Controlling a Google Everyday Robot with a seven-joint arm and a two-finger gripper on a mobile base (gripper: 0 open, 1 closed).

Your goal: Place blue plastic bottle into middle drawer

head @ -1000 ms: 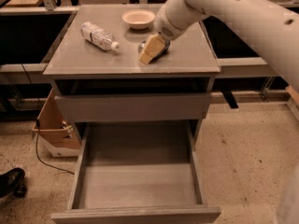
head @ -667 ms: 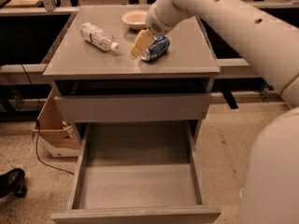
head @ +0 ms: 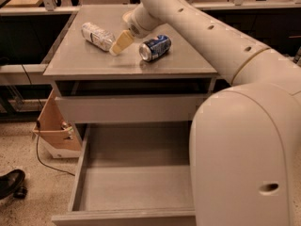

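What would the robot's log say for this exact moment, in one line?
gripper: over cabinet top, beside blue plastic bottle | blue plastic bottle: lying on cabinet top | middle drawer: open, bottle not inside

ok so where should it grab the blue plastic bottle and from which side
Probably across its labelled middle, from above: the blue plastic bottle lies on its side on the cabinet top, with the gripper at its near end.
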